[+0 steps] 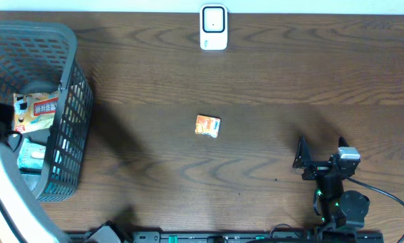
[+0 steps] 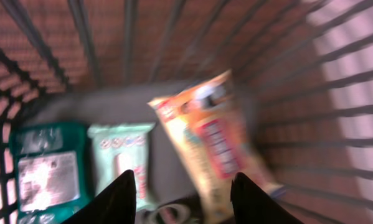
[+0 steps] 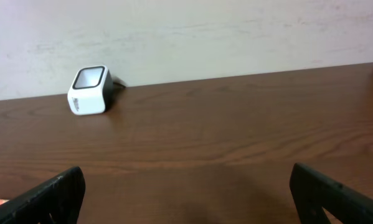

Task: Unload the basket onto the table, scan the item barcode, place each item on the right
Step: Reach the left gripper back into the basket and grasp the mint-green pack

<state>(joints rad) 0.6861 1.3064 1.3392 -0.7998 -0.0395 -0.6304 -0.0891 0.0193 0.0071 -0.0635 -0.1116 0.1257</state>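
1. A glossy, crinkled orange-and-red snack packet sits inside the grey plastic lattice basket. Its long axis slants from the far wall down toward the left hand.
2. That hand is half closed, hovering above the packet's near end.
3. The right hand gapes wide, empty, over the dark wood-grain surface.

Your table is dark brown wood with a strong grain. 3 things sit directly on it: a grey slatted basket at the left end, a small white scanner at the middle of the far edge, and 1 orange packet lying near the centre, well apart from both.
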